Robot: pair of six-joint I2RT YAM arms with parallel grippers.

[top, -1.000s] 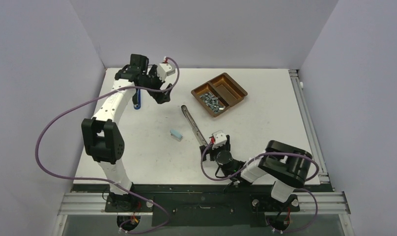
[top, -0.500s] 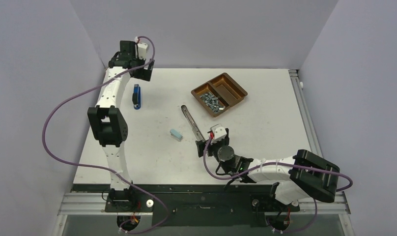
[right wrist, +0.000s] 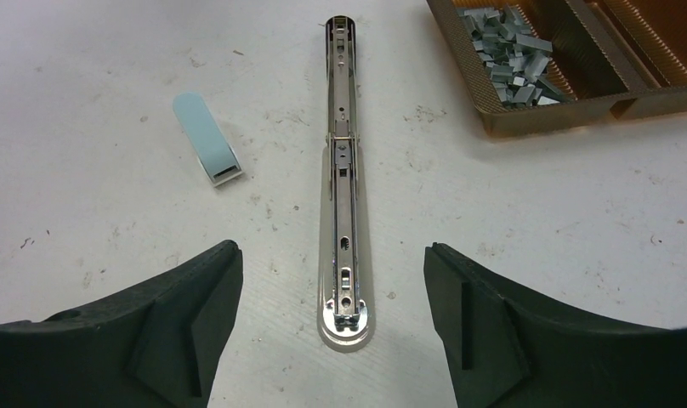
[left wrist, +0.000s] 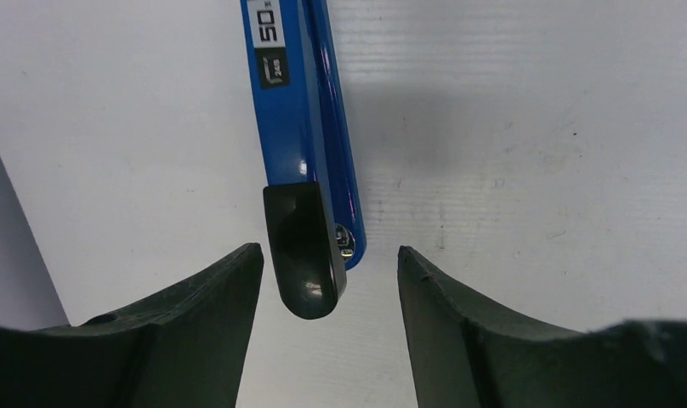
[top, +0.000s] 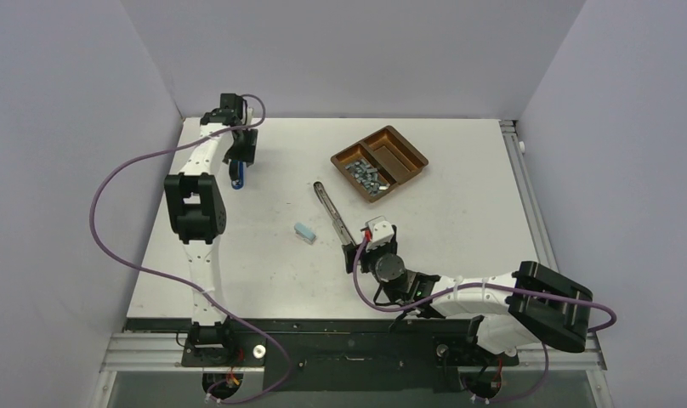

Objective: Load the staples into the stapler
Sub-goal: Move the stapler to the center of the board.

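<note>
Right wrist view: stapler [right wrist: 343, 195] lies lengthwise ahead between my spread, empty right fingers [right wrist: 178, 323]. Staples [right wrist: 508, 55] ahead-right; left fingers [left wrist: 195, 323], also spread, are farther.

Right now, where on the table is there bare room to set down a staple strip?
Widest: the right side of the table, between the tray and the near edge. Also the near-left stretch, nearer than the pale box, and the far strip between blue stapler and tray. Crowded: the centre, around the silver stapler and right gripper.
</note>
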